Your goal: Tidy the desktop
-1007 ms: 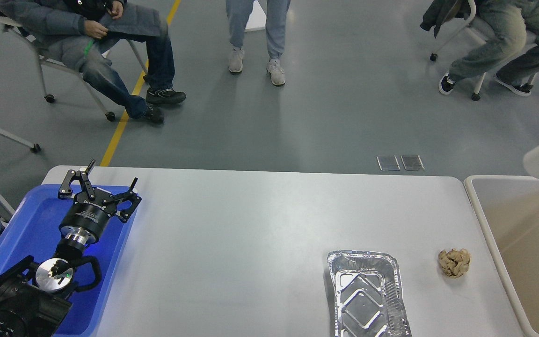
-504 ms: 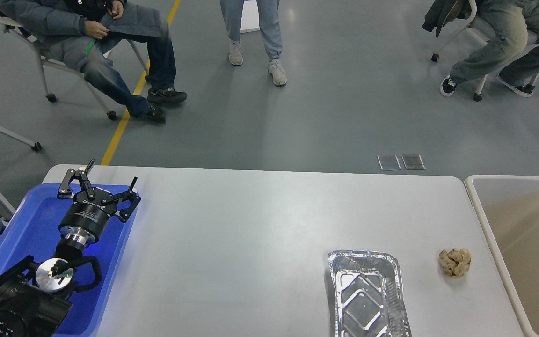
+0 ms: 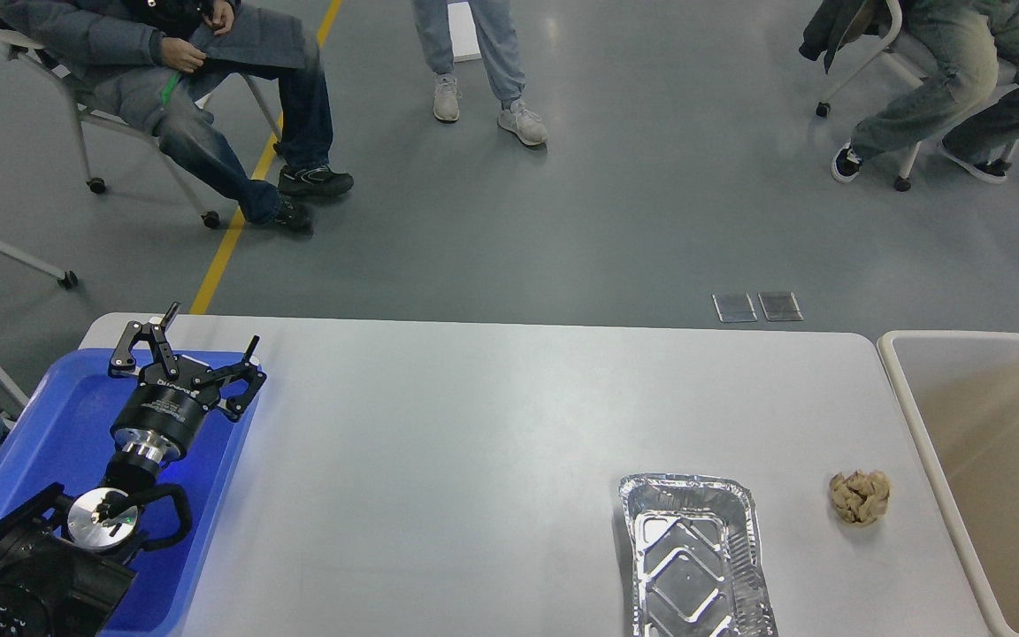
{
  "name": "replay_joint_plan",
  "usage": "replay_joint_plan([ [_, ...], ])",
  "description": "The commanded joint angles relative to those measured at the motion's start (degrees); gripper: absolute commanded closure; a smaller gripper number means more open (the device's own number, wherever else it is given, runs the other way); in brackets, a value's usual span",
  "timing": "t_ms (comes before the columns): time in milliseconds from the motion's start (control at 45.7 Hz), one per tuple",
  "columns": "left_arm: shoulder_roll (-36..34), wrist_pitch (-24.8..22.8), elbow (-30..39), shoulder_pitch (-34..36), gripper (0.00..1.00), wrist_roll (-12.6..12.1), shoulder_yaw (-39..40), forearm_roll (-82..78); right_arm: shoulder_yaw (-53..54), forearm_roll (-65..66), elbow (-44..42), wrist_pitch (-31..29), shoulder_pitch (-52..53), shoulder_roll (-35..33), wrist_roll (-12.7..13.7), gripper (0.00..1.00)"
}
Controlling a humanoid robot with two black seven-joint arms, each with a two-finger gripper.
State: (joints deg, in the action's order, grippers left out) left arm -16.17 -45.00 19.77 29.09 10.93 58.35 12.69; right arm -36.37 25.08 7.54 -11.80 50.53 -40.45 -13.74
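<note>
The white-grey desktop (image 3: 474, 442) fills the lower part of the head view. A silver foil tray (image 3: 695, 557) lies on it at the front right, empty. A crumpled ball of brown paper (image 3: 860, 496) lies to the right of the foil tray, near the desktop's right edge. My left gripper (image 3: 209, 325) is open and empty, held above the far end of the blue plastic tray (image 3: 41, 425) at the left. My right gripper is out of view.
A beige bin with a white rim (image 3: 907, 389) stands against the desktop's right edge. Beyond the far edge, two people sit on wheeled chairs and one stands on the grey floor.
My left arm and the things on the desktop have not moved. The standing person beyond the table has shifted their feet.
</note>
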Motion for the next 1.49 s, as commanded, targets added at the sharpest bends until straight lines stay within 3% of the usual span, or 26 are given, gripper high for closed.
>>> replay_joint_plan([
  [0,0.0,0.0,0.0,0.0,0.0,0.05,0.01,0.05,0.16,-4.77,-0.86,6.26,-6.5,4.06,3.98,1.0],
  [219,0.0,0.0,0.0,0.0,0.0,0.05,0.01,-0.03,3.49,-4.95,-0.86,9.16,-9.57,7.4,6.0,1.0],
  [526,0.0,0.0,0.0,0.0,0.0,0.05,0.01,0.05,4.9,-4.86,-0.86,9.34,-10.81,8.02,6.53,0.99],
  [547,0.0,0.0,0.0,0.0,0.0,0.05,0.01,0.05,4.9,-4.78,-0.86,9.34,-10.81,7.85,6.71,0.9],
  [613,0.0,0.0,0.0,0.0,0.0,0.05,0.01,-0.03,4.99,-4.42,-0.69,9.16,-10.81,7.49,6.71,0.78],
  [701,0.0,0.0,-0.08,0.0,0.0,0.05,0.01,0.05,5.08,-4.51,-0.69,9.16,-10.81,7.05,6.71,0.45],
  [898,0.0,0.0,0.0,0.0,0.0,0.05,0.01,0.05,5.17,-4.42,0.28,9.08,-9.67,6.09,6.62,0.07],
  [1270,0.0,0.0,0.0,0.0,0.0,0.05,0.01,0.05,9.21,-5.13,2.12,8.37,1.05,0.38,6.36,0.01],
  [1358,0.0,0.0,-0.08,0.0,0.0,0.05,0.01,-0.03,10.0,-5.13,7.03,8.2,4.56,-2.96,6.36,0.01],
  [1467,0.0,0.0,0.0,0.0,0.0,0.05,0.01,0.05,8.95,-4.26,20.64,7.76,10.97,-11.12,6.36,0.01],
])
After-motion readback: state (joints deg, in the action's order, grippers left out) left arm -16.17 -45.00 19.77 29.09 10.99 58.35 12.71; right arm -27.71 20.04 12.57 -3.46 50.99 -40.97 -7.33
